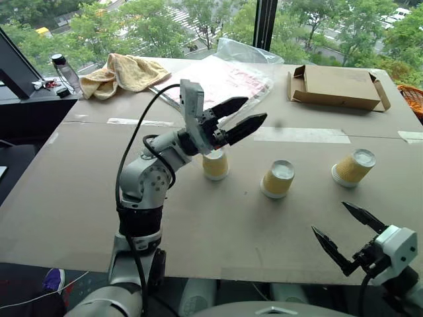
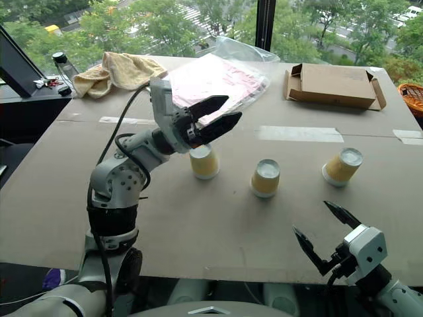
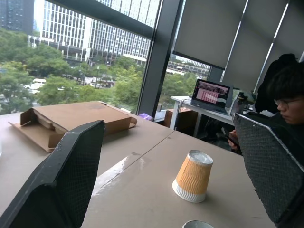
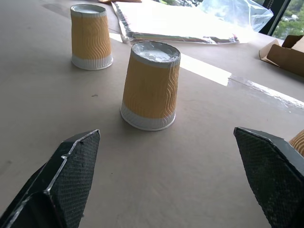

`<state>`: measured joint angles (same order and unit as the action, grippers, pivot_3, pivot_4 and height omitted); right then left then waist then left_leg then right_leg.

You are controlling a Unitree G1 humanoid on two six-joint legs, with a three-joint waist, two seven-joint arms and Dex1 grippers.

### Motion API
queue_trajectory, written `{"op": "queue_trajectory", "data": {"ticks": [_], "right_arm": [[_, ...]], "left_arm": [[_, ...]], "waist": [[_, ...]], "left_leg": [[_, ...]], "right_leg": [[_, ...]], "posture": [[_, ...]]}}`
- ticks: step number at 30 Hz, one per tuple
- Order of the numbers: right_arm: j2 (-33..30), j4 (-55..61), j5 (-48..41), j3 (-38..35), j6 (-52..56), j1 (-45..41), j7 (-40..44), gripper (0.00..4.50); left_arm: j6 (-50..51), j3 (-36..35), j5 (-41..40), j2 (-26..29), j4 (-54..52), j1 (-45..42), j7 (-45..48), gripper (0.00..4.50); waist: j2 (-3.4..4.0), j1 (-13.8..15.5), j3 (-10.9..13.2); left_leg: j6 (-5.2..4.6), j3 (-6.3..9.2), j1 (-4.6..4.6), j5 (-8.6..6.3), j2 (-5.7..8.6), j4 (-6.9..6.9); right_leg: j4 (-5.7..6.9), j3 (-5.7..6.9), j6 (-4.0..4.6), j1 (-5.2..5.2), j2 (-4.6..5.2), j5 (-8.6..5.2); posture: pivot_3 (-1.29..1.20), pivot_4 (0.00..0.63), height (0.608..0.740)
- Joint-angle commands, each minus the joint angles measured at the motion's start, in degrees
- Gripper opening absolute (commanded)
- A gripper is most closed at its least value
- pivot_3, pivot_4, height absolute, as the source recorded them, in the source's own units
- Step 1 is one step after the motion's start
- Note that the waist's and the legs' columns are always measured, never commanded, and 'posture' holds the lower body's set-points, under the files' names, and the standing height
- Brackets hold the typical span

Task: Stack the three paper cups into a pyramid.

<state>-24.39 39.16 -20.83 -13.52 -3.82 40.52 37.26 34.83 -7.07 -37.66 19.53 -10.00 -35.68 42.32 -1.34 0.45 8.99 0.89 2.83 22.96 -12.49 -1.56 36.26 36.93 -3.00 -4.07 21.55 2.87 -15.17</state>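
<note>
Right gripper (image 1: 349,232) waits near, fingers wide and empty; left gripper (image 1: 243,117), likewise, hovers above three upturned paper cups (image 1: 278,179) — light, crushable, best pinched gently mid-wall.

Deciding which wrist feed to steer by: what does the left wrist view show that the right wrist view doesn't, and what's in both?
Left wrist view alone: the whole far-right cup standing inverted, the whole cardboard box, a laptop on a desk, and a seated person.

Right wrist view alone: the whole middle cup close ahead and the left cup behind it, both inverted, plus the plastic-bagged pink packet.

Shared: the brown table, open black fingers, and no cup stacked yet.
</note>
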Motion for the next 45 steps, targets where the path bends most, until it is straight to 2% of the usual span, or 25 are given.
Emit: {"op": "queue_trajectory", "data": {"ticks": [1,6,11,18,23,26,28,29,33,38,45], "right_arm": [[-0.6,-0.1,-1.5,0.3,-0.1,-1.7,0.9,4.50],[-1.4,-1.7,-2.3,1.7,0.1,-4.4,2.5,4.50],[-2.3,-2.8,-3.7,1.6,0.4,-5.6,4.1,4.50],[-3.0,-1.3,-4.3,1.6,0.6,-4.2,5.3,4.50],[-3.3,1.1,-4.2,1.7,0.6,-1.9,5.4,4.50],[-3.3,3.0,-3.8,2.1,0.8,-0.2,5.0,4.50],[-3.1,4.0,-3.4,2.2,0.8,1.1,4.7,4.50],[-3.0,4.3,-3.3,2.3,0.8,1.4,4.5,4.50],[-2.3,4.6,-2.6,2.6,0.4,2.2,3.8,4.50],[-1.7,4.9,-1.9,2.9,0.0,2.7,3.0,4.50],[-1.0,6.2,-0.8,2.8,-0.2,4.2,1.6,4.50]], "left_arm": [[-1.3,-4.3,0.7,7.0,0.9,4.2,3.2,4.43],[-3.1,-6.2,-1.3,14.6,2.6,14.8,14.5,4.43],[-9.9,-2.6,4.0,17.6,7.5,18.2,20.2,4.43],[-19.5,3.8,12.2,14.4,17.1,12.5,21.3,4.43],[-23.2,6.8,15.0,11.1,23.9,7.6,22.1,4.43],[-25.0,8.1,16.2,10.5,27.3,5.8,24.3,3.63],[-25.3,8.4,16.2,10.4,28.5,4.8,25.9,2.73],[-25.3,8.4,16.1,10.3,28.8,4.5,26.5,2.48],[-23.1,8.8,13.5,8.7,26.8,3.2,30.2,2.42],[-23.3,10.8,14.2,5.6,25.6,3.4,31.2,2.42],[-28.9,14.4,18.1,2.4,27.2,4.3,31.1,2.42]], "waist": [[0.04,-0.7,0.0],[0.01,-1.1,0.0],[-0.02,-0.4,0.0],[-0.02,0.3,0.0],[-0.02,0.2,0.0],[-0.02,-0.2,0.0],[-0.02,-0.3,0.0],[-0.02,-0.4,0.0],[-0.03,-0.6,0.0],[-0.03,-0.7,0.0],[-0.03,-0.9,0.0]], "left_leg": [[0.00,0.00,-0.01,0.00,0.00,-0.04],[0.01,0.00,0.03,0.00,0.00,-0.06],[0.00,0.05,0.00,0.00,-0.02,-0.05],[0.00,-0.01,0.00,0.00,-0.01,-0.01],[0.00,-0.01,0.03,0.00,0.02,-0.01],[0.00,-0.01,0.02,0.00,0.02,-0.01],[0.00,0.00,0.02,0.00,0.02,-0.01],[0.00,0.01,0.01,0.00,0.02,-0.01],[0.00,0.00,0.02,0.00,0.02,0.01],[0.00,0.01,0.03,0.00,0.02,0.01],[0.00,0.01,0.02,0.00,0.02,0.01]], "right_leg": [[0.00,-0.02,0.04,0.01,0.00,0.03],[-0.01,-0.01,0.00,0.02,0.02,0.10],[0.04,0.06,0.11,0.01,0.02,0.04],[0.04,-0.01,0.11,0.00,0.01,0.05],[0.04,-0.02,0.01,0.00,0.01,0.10],[0.04,-0.02,0.00,0.01,0.00,0.10],[0.08,-0.01,0.00,0.01,0.00,0.09],[0.08,-0.01,0.00,0.01,-0.01,0.09],[0.09,-0.02,0.00,0.00,0.01,0.08],[0.09,-0.02,0.01,0.00,0.00,0.09],[0.09,-0.02,0.00,0.00,0.00,0.09]], "posture": [[0.00,0.150,0.740],[0.00,0.150,0.740],[0.00,0.150,0.740],[0.00,0.150,0.740],[0.00,0.150,0.740],[0.00,0.150,0.740],[0.00,0.150,0.740],[0.00,0.150,0.740],[0.00,0.150,0.740],[0.00,0.150,0.740],[0.00,0.150,0.740]]}}
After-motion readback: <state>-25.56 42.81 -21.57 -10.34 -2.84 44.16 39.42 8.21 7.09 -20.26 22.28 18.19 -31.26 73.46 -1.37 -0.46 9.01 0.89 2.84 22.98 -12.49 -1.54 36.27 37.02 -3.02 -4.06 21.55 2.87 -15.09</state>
